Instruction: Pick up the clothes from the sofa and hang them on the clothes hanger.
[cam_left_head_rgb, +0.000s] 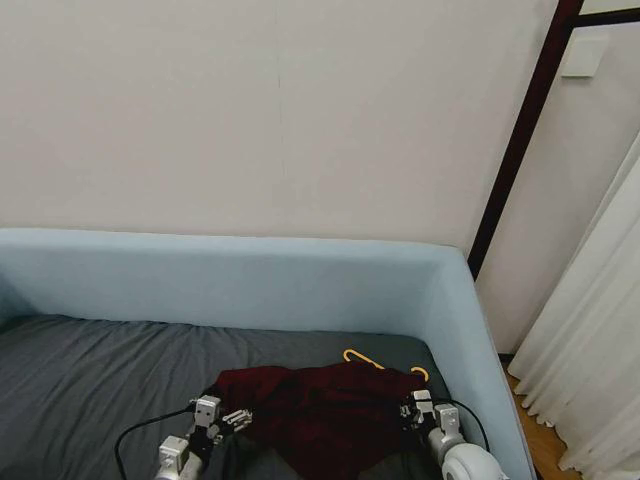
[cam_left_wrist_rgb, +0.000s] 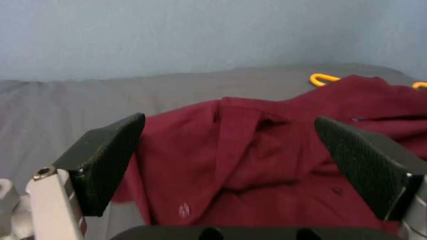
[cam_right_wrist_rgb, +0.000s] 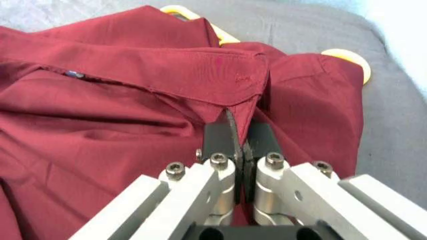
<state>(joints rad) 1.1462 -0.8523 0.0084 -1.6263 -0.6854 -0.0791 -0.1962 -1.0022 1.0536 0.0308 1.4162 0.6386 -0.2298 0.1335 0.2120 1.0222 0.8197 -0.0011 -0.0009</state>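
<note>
A dark red shirt (cam_left_head_rgb: 320, 410) lies crumpled on the grey sofa seat (cam_left_head_rgb: 90, 370), draped over a yellow hanger (cam_left_head_rgb: 360, 357) whose ends stick out at its far edge. My right gripper (cam_left_head_rgb: 415, 403) is at the shirt's right side. In the right wrist view it (cam_right_wrist_rgb: 240, 131) is shut on the collar's edge, with the hanger (cam_right_wrist_rgb: 347, 57) just beyond. My left gripper (cam_left_head_rgb: 237, 420) is at the shirt's left edge. In the left wrist view it (cam_left_wrist_rgb: 230, 122) stands wide open, and the shirt (cam_left_wrist_rgb: 267, 160) lies between and beyond its black fingers (cam_left_wrist_rgb: 107, 160).
The light blue sofa back (cam_left_head_rgb: 220, 275) runs behind the shirt and its armrest (cam_left_head_rgb: 465, 340) rises close on the right. A white curtain (cam_left_head_rgb: 590, 360) and a dark door frame (cam_left_head_rgb: 520, 140) stand to the right. Grey seat stretches free to the left.
</note>
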